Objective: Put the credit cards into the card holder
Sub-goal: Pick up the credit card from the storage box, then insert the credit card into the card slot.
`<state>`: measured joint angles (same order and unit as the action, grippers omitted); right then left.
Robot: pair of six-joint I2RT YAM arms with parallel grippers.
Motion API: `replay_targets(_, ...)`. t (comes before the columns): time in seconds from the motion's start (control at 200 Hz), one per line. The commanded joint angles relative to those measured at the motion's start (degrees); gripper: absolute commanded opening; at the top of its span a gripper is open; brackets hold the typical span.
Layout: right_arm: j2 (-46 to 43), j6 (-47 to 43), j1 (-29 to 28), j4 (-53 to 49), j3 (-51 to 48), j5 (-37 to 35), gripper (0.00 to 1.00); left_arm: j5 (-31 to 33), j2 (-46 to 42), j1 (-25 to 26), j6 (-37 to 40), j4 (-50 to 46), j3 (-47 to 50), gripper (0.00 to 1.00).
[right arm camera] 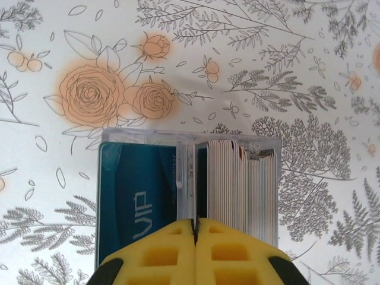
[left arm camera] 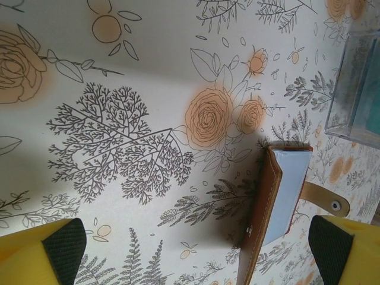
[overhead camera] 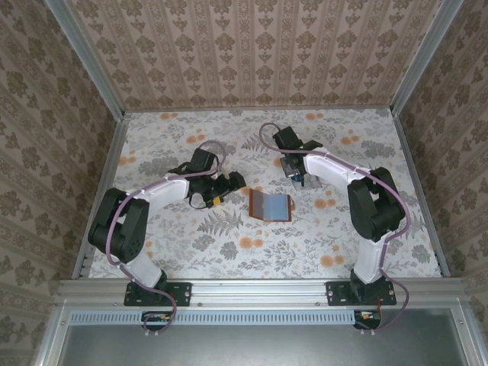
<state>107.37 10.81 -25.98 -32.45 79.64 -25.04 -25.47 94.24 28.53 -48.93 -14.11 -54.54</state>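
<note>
While fetching credit cards (right arm camera: 237, 172) from clear box (right arm camera: 142, 135): right gripper (right arm camera: 195, 228) clenched, catch unconfirmed; left gripper (left arm camera: 196, 246) spread wide beside card holder (overhead camera: 272, 204), open mid-table. Next: lift straight, carry to pocket.

Reddish-brown leather folding card holder (overhead camera: 271, 204) mid-table, clear plastic two-compartment box (right arm camera: 178, 135) behind it.

The card holder lies on the floral-printed table (overhead camera: 229, 252), about midway between the two arms. The box sits slightly to its right, apart from it. A blue plastic card (right arm camera: 136, 190) lies in one compartment. A row of pale plastic credit cards (right arm camera: 237, 172) stands on edge in the other. The right gripper (right arm camera: 195, 228) is over the box. The left gripper (overhead camera: 231, 182) is left of the holder.
</note>
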Motion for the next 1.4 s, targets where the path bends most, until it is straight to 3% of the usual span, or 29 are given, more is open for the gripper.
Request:
replay_targets(0.0, -4.5, 3.5, 0.4, -3.5, 2.3, 1.0, 0.0, -2.2, 0.9, 0.4, 2.8, -0.8, -1.7, 1.0)
replay_targets(0.155, -9.0, 7.7, 0.6, -4.6, 1.9, 5.0, 0.0, -1.9, -0.2, 0.9, 7.2, -5.3, -1.7, 1.0)
replay_targets(0.255, -11.8, 9.6, 0.7, -4.8, 0.6, 9.8, 0.0, -5.6, -0.3, 1.0, 8.9, -5.4, -1.6, 1.0)
replay_targets(0.4, -17.1, 10.5, 1.9, -2.8, -5.2, 21.6, 0.0, -7.5, -1.2, 3.2, 12.4, -6.0, -2.3, 0.96)
replay_targets(0.62, -27.2, 14.2, 4.8, 10.1, -22.3, 41.2, 0.0, -7.9, 1.6, 6.8, 17.4, -9.4, -6.0, 0.69)
replay_targets(0.865, -25.2, 23.8, 10.5, 28.4, -36.0, 62.4, 0.0, -6.0, 5.0, 7.1, 16.4, -7.6, -6.3, 0.44)
replay_targets(1.035, -21.6, 26.4, 10.6, 35.5, -38.7, 65.5, 0.0, -3.8, 6.4, 7.1, 16.0, -7.6, -6.2, 0.32)
replay_targets(1.125, -19.0, 26.9, 10.5, 38.3, -39.4, 66.8, 0.0, -3.3, 7.4, 7.1, 16.1, -8.3, -6.5, 0.21)
replay_targets(1.395, -10.7, 25.8, 10.5, 43.8, -40.2, 70.2, 0.0, 0.1, 7.8, 7.1, 17.1, -9.0, -4.6, 0.11)
